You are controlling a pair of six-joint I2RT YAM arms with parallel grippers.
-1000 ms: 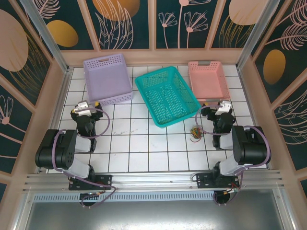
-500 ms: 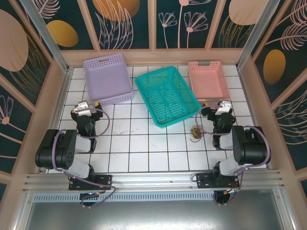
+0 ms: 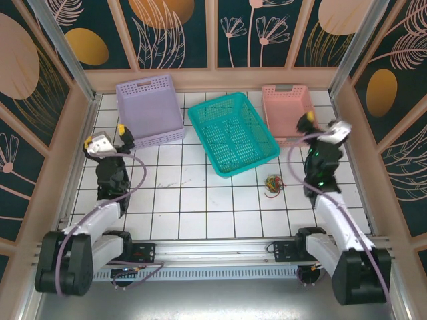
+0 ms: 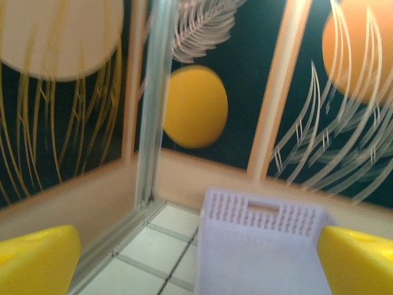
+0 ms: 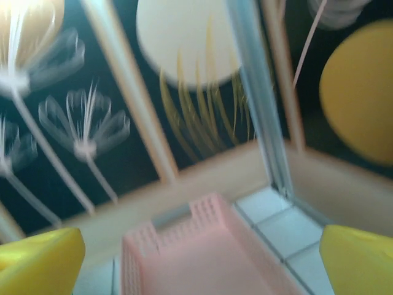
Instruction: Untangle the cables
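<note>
Overhead, both arms have unfolded from the tucked pose of half a second ago. The left gripper (image 3: 112, 135) now stands raised beside the lilac basket's (image 3: 150, 107) near corner, and the right gripper (image 3: 321, 125) is up by the pink basket (image 3: 288, 110). The cables (image 3: 273, 185) have not moved: a small knot of red, green and yellow lies on the table (image 3: 200, 207), just off the teal basket's (image 3: 232, 133) near right corner and left of the right arm. From this height I can tell that the left pair of jaws stands open.

From the left wrist, the yellow fingers (image 4: 37, 258) sit at opposite edges of the picture, so the jaws are wide and empty. They face the lilac basket and the back wall, and the picture is blurred.

From the right wrist it is the same: fingers (image 5: 40, 261) far apart with nothing between them, looking over the pink basket at the wall.

I judge the work barely begun. The arms have only left rest, and both must come down to the knot, the right being nearer.
</note>
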